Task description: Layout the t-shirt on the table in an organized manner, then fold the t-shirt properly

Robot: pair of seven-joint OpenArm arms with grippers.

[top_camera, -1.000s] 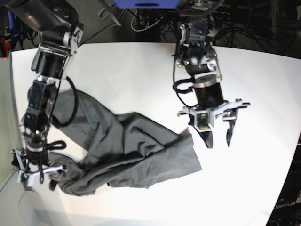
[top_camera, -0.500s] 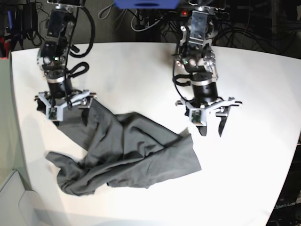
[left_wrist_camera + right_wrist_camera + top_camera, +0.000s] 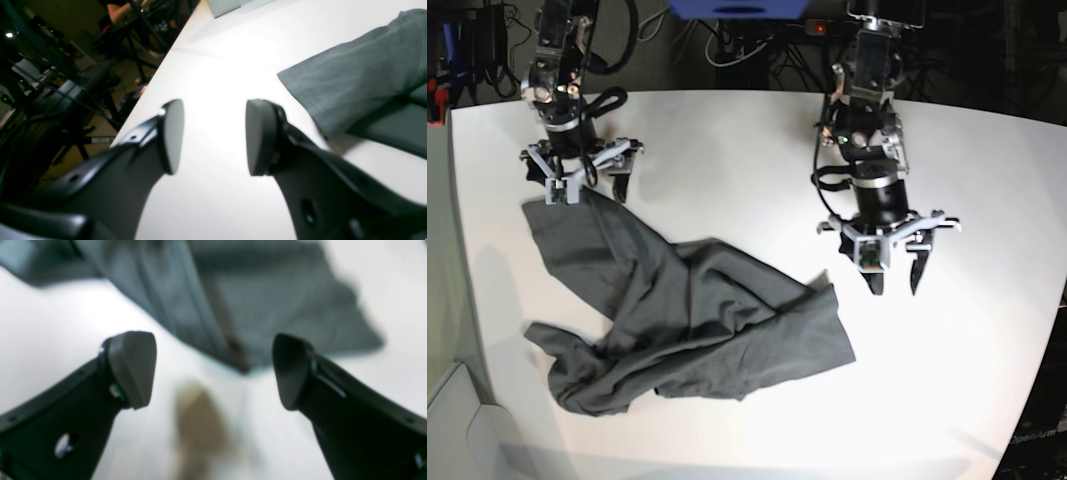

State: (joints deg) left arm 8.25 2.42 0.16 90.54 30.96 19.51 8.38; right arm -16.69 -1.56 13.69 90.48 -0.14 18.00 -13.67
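Behind the table [image 3: 727, 130], a tangle of dark cables [image 3: 747, 40] and equipment filled the background, and the left wrist view showed stands and chair legs [image 3: 83, 100] on the floor beyond the table's edge. Nothing lay on the white surface between either arm and the cloth.

The t-shirt [image 3: 687, 320] lay crumpled on the table, bunched toward the near left of the base view, with one long strip reaching up toward the far left. The right gripper [image 3: 577, 185] hung just past the far end of that strip, its jaws spread wide and empty; the blurred right wrist view showed the grey cloth [image 3: 250, 300] beyond the fingertips [image 3: 133, 366]. The left gripper [image 3: 892, 275] hovered above bare table just beside the shirt's right corner, jaws parted with nothing between them; in its wrist view that corner [image 3: 350, 76] sat beside one pad [image 3: 257, 136], apart from it.

Compared with half a second earlier, the right arm had drawn back toward the far edge, off the cloth, and the left gripper had shifted slightly sideways. The shirt lay unchanged.
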